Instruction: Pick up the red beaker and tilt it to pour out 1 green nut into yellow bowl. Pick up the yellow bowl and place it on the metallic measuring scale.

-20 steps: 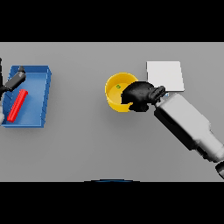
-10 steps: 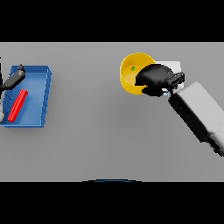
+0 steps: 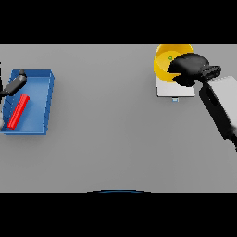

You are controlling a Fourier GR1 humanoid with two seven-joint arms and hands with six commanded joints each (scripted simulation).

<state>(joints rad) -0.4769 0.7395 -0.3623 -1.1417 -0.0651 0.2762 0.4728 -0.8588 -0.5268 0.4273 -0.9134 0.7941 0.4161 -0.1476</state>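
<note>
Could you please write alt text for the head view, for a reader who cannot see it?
The right robot hand grips a yellow bowl holding a green nut, over the metallic scale. At far left, the left robot hand is beside a blue tray containing the red beaker.

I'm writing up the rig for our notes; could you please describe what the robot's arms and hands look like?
The right arm is a blocky white and light grey forearm with a dark band along its underside, ending in a dark wrist. The right hand is glossy black, rounded, with thick fingers. Of the left arm only the dark grey left hand shows, slim and tapered, at the view's left edge.
</note>
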